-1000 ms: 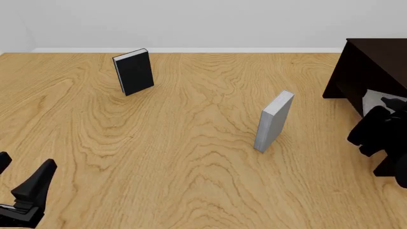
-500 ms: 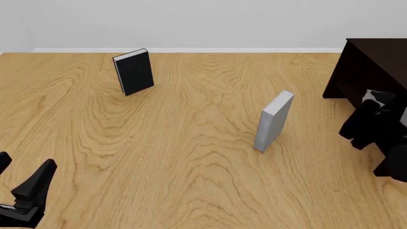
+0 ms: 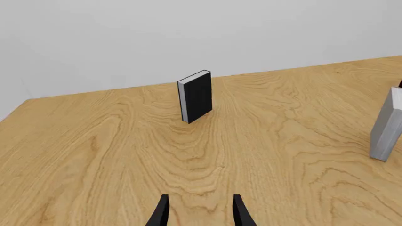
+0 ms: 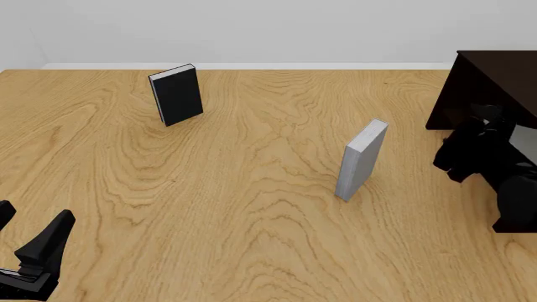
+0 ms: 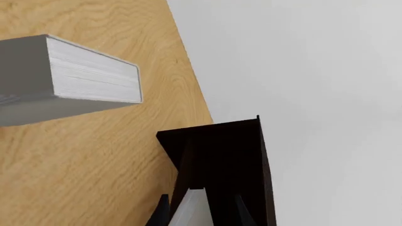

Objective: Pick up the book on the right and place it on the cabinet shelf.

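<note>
Now the right pincer has moved up and away from the near edge of the table, back to the left, out of the big dark cabinet. A moment ago it hung lower, nearer the front of the table. In the right wrist view its two fingers are apart and no longer hold the book, which shows as a pale strip between them. In the front view only a small grey patch of the book peeks out behind the black arm, inside the cabinet. So the book is already in the cabinet, let go of. I cannot see the inside board of the cabinet well enough to say how the book rests on it. I think the picking up is done and the carrying is over. The next part looks like moving the empty pincer clear of the cabinet without bumping the dark wall. The other grey book stands on its end in the middle of the table, and it has not moved. The black book stands far back on the left, and it has not moved either. The left pincer rests low at the near left corner with its fingers apart and nothing between them. It has stayed where it was.
</note>
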Motion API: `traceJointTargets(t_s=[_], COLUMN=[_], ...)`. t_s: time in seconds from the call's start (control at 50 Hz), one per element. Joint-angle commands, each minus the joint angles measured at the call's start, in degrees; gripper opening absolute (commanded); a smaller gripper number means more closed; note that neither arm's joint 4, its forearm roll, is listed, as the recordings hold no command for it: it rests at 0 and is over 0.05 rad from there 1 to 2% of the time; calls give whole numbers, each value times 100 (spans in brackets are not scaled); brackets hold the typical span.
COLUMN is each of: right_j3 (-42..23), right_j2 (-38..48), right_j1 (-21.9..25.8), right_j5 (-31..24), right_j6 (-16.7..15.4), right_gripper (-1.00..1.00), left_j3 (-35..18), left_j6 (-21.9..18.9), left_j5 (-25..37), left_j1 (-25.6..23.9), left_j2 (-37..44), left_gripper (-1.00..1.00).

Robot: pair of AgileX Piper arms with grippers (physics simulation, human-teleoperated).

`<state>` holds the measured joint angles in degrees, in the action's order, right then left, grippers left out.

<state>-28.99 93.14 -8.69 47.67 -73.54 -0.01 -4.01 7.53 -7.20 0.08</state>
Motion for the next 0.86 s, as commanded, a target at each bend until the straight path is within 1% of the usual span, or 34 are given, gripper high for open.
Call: traceJointTargets(t_s=[0.02,0.06,0.1,0.18,0.2,0.24,0.28,0.3,0.36,0.38,0.4,0.44,0.46,0.48,0.5,0.52,0.54,0.56,0.6,0.62,0.66,0.68,0.72,0.74,0.76,0.82,0.86], right_j3=[-71,-83,-122,-84,-97,-62,-82,-61,-93,-89,-38,-52,-40,-28,-85,-117,-36,-31,-100,-111,-26,-22,-115,-59,-117,-235,-234], right_j2=[-500,-654,-919,-1203,-1326,-1417,-1720,-1715,-2097,-2169,-2211,-2362,-2378,-2433,-2547,-2619,-2633,-2752,-3018,-3056,-3141,-3218,-3383,-3417,-3467,-3671,-3692], right_j1=[153,192,216,283,274,300,311,322,380,367,390,404,419,430,481,483,485,526,591,585,589,607,572,611,707,740,770], right_j5=[-391,-531,-732,-932,-1053,-1112,-1316,-1317,-1583,-1653,-1666,-1783,-1794,-1866,-1985,-2086,-2063,-2161,-2391,-2436,-2487,-2530,-2770,-2782,-2951,-3186,-3252], right_j6=[133,213,414,528,634,635,804,741,935,957,904,1009,1009,1070,1253,1365,1278,1359,1622,1661,1622,1661,1883,1817,1924,2157,2132], right_gripper=[100,100,100,100,100,100,100,100,100,100,100,100,100,100,100,100,100,100,100,100,100,100,100,100,100,100,100], left_j3=[0,0,0,0,0,0,0,0,0,0,0,0,0,0,0,0,0,0,0,0,0,0,0,0,0,0,0], left_j6=[10,9,16,15,12,28,20,26,27,31,13,27,22,20,27,23,12,14,3,4,16,10,12,9,9,0,-2], left_j5=[3,1,-5,0,-2,-2,-10,-11,-13,-16,-12,-25,-27,-35,-40,-35,-33,-30,-31,-32,-36,-40,-39,-40,-46,-42,-42], left_j1=[-7,-6,-10,-23,-23,-20,-28,-26,-31,-27,-40,-36,-37,-38,-36,-35,-35,-35,-31,-32,-28,-38,-37,-37,-29,-29,-32], left_j2=[-1,0,0,0,0,1,1,1,1,2,2,2,3,3,3,3,2,2,3,3,3,3,4,3,4,3,3], left_gripper=[100,100,100,100,100,100,100,100,100,100,100,100,100,100,100,100,100,100,100,100,100,100,100,100,100,100,100])
